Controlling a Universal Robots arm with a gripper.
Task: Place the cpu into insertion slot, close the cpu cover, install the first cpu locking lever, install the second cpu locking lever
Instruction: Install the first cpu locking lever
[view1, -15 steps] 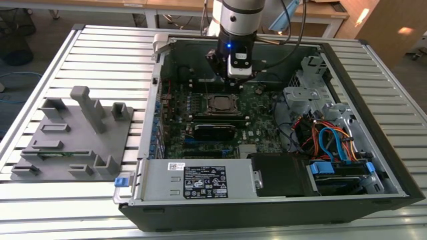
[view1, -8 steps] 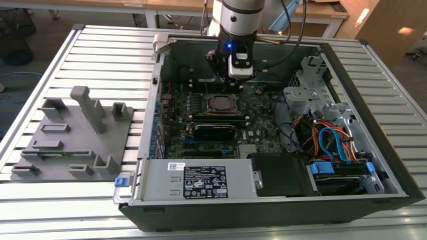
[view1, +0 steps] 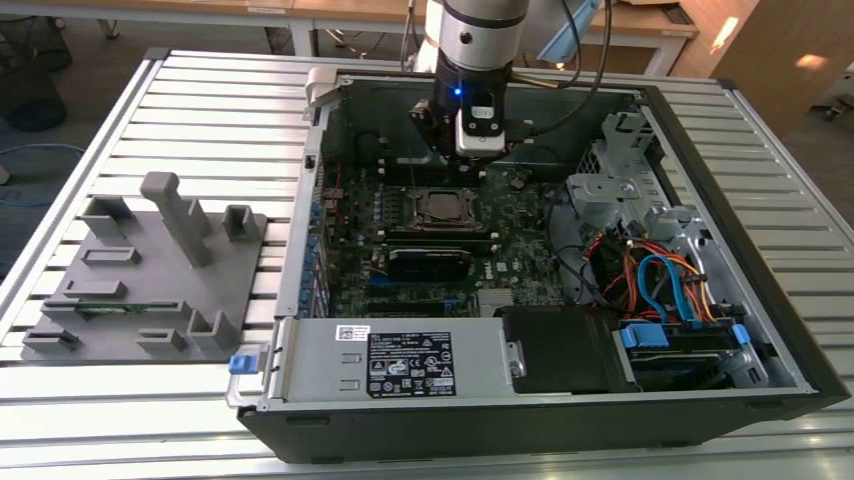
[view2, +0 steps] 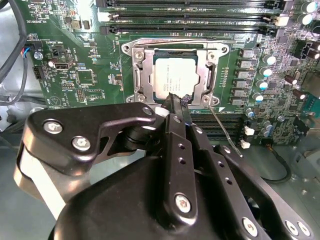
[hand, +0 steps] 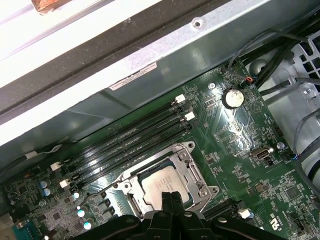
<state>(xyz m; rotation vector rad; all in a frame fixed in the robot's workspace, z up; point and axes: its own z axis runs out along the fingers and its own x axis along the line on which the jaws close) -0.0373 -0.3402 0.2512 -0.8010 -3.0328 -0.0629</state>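
Note:
The cpu (view2: 175, 76) lies flat in the insertion slot (view2: 131, 50) on the green motherboard, its silver top showing in both wrist views (hand: 161, 184). The cpu cover (view2: 145, 75) is down over it, framing the chip. My gripper (view2: 176, 101) hovers just over the socket's edge, fingers pressed together with nothing between them. A thin metal locking lever (view2: 224, 131) sticks out from the socket's corner beside the fingers. In the exterior view the gripper (view1: 467, 158) hangs above the cpu (view1: 446, 208) inside the open computer case.
Long black memory slots (hand: 130, 137) run beside the socket. A labelled power supply box (view1: 400, 362) sits at the case's near side. Cables and a drive cage (view1: 667, 290) are on the exterior view's right. A grey fixture tray (view1: 147, 270) lies on the slatted table.

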